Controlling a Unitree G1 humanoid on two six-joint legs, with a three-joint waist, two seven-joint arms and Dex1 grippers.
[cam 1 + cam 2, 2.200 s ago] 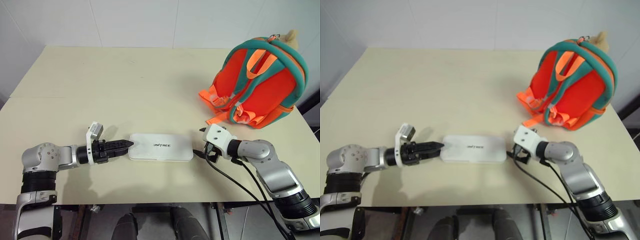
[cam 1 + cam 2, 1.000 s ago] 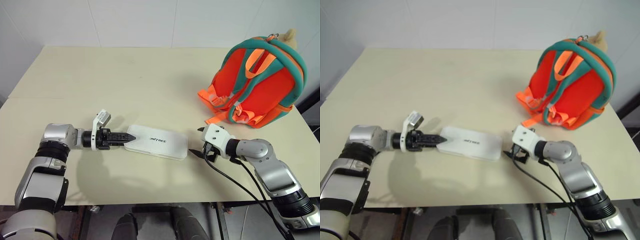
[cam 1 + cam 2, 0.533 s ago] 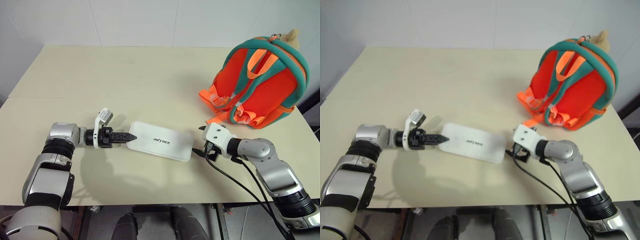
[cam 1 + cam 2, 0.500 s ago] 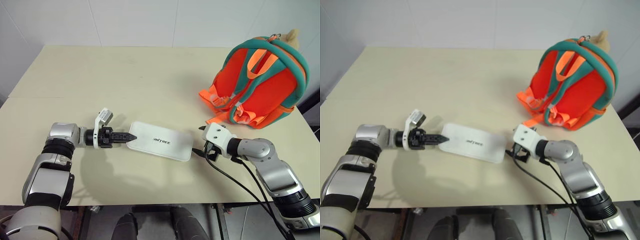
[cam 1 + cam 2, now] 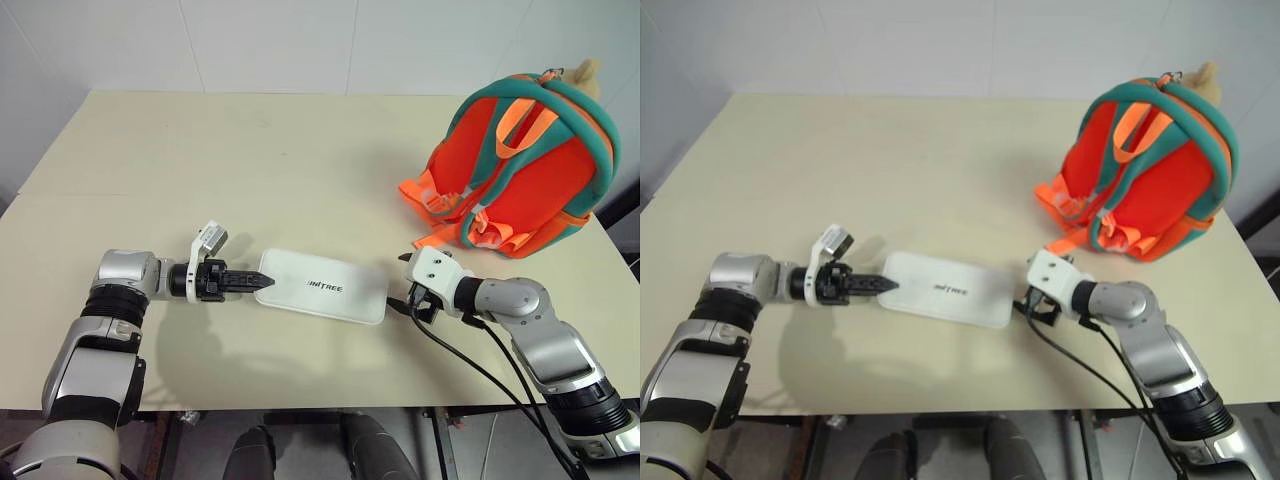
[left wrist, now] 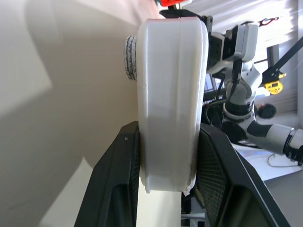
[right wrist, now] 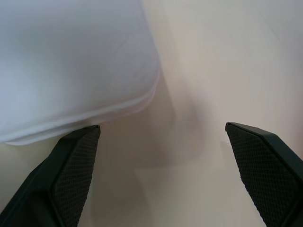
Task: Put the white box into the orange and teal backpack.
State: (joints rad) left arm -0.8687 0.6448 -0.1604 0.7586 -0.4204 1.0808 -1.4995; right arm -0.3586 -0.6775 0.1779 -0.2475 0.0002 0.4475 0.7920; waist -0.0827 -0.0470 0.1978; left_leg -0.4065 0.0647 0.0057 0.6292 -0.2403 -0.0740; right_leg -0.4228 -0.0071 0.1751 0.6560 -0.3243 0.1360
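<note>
The white box [image 5: 322, 287] lies flat near the table's front edge, turned a little askew, with dark lettering across its middle. My left gripper [image 5: 262, 282] is shut on its left end; in the left wrist view the white box [image 6: 168, 94] sits pinched between both black fingers [image 6: 118, 175]. My right gripper [image 5: 399, 284] stands open at the box's right end, apart from it. In the right wrist view a corner of the white box [image 7: 71, 61] lies beside one finger [image 7: 71, 165]. The orange and teal backpack [image 5: 530, 170] stands upright at the far right, straps toward me.
A tan plush charm [image 5: 583, 70] sits at the backpack's top. Black cables [image 5: 470, 360] hang from my right arm over the table's front edge. The beige table [image 5: 250, 160] stretches wide behind the box and to the backpack's left.
My left gripper's fingers have closed on the box's left end, and the box has turned slightly askew. The right arm has kept still.
</note>
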